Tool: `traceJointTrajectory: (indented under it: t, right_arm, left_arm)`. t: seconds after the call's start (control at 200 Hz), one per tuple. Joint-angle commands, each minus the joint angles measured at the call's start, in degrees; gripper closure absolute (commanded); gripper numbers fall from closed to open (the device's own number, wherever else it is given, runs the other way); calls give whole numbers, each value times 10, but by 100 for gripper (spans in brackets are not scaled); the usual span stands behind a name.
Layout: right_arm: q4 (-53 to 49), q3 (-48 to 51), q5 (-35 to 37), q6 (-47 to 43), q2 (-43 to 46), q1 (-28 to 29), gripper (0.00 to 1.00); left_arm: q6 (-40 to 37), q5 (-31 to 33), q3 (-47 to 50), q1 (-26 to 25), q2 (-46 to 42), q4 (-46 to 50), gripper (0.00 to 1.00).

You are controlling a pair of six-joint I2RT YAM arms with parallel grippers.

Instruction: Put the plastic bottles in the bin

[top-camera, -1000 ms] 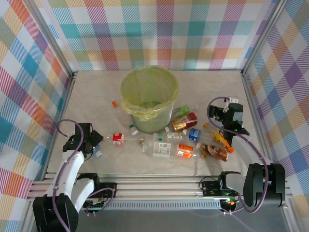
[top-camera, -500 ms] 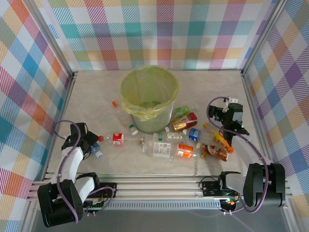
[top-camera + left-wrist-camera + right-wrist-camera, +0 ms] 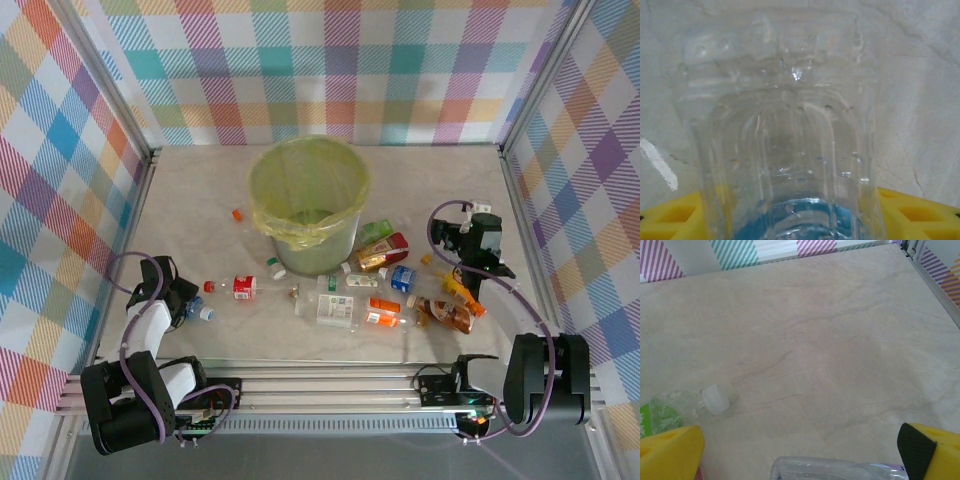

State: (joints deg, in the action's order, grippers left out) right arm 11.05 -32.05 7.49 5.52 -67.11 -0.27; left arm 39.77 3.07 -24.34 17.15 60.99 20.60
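Bin (image 3: 338, 246) stood upright at the middle of the table (image 3: 195, 190), bag folded over its rim. Left gripper (image 3: 797, 220) sat low at the table's left near edge. In my left wrist view a clear bottle with a blue label (image 3: 790, 140) lay between the yellow fingers (image 3: 670, 217) and crowded the lens; I could not tell whether the jaws were pressing on it. Right gripper (image 3: 800, 442) hung spread wide and held nothing. A clear bottle (image 3: 830, 467) lay on the table low between its fingers. A green-labelled bottle (image 3: 665, 415) with a white cap lay just beyond the left finger. From above, the other plastic bottles (image 3: 382, 305) lay scattered on the table between bin and right arm. A red-labelled one (image 3: 243, 287) lay apart, left of the bin. A loose orange cap (image 3: 237, 213) lay beside the bin.
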Motion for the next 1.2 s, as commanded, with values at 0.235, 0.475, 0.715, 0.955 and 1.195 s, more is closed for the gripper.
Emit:
traceJointTrajectory:
  t: [0.235, 0.475, 0.715, 0.955, 1.195]
  right_arm:
    - [7, -18, -8, -3, -7, 6, 0]
    - [6, -22, -10, -3, -14, 7, 0]
    - [8, -20, -8, -2, -9, 8, 0]
    - [7, -20, -6, -2, -7, 7, 0]
    - [11, -19, -2, -4, -11, 7, 0]
  left_arm:
    - [-9, 29, -37, 10, -134, 101, 50]
    - [-42, -52, -138, 8, -193, 153, 53]
    - [-35, -107, -280, -59, -164, 129, 56]
    - [-70, -46, -445, -254, -51, 94, 58]
    - [-173, -4, -676, -432, 162, 101, 59]
